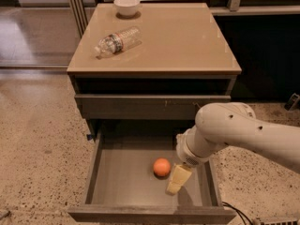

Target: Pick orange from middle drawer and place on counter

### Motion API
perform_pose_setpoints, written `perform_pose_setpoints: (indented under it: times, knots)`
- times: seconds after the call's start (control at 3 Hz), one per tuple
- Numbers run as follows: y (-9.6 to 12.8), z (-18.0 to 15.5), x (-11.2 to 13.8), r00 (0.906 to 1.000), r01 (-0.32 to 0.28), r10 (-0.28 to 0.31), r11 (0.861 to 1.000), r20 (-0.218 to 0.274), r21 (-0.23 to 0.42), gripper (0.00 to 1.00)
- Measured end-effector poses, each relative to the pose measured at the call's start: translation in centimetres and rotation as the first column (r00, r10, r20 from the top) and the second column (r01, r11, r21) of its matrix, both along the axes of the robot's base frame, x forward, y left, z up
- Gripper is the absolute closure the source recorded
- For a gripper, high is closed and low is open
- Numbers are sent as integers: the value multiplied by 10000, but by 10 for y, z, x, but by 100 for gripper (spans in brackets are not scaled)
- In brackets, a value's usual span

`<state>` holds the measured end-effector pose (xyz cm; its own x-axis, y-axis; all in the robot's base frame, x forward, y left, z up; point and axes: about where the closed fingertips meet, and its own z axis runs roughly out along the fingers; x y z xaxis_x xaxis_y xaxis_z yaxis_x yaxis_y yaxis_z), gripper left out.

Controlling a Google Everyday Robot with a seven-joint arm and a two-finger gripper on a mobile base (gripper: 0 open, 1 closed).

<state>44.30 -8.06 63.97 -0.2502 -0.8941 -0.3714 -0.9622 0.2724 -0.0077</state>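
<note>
Orange [161, 167] rests on the middle drawer [123, 187] floor, forward of the counter [183, 41] front edge. Gripper [178, 179] hangs just beside it, on the side nearer the drawer's right-hand wall as viewed; whether it is wide or narrow cannot be told

My gripper [174, 185] is down in the middle drawer [117, 186], just right of the orange [161, 167], and my wrist hides its upper part. My arm [243, 130] blocks the drawer's right rear corner and runs off the right edge. The bottom edge clips the drawer front. The slot under the counter [187, 36] is too dark to read. The bottle [117, 40] label is too small.
</note>
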Motion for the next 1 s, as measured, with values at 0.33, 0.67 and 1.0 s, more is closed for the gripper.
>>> perform_pose_setpoints:
  times: [0.33,0.67,1.0]
  knots:
    - [1,-23,2,9999,89,-87,9994,-62,345,0]
    - [5,-34,7,9999,155,-152,9992,-67,379,0]
    - [11,-64,19,9990,441,-440,9986,-39,284,0]
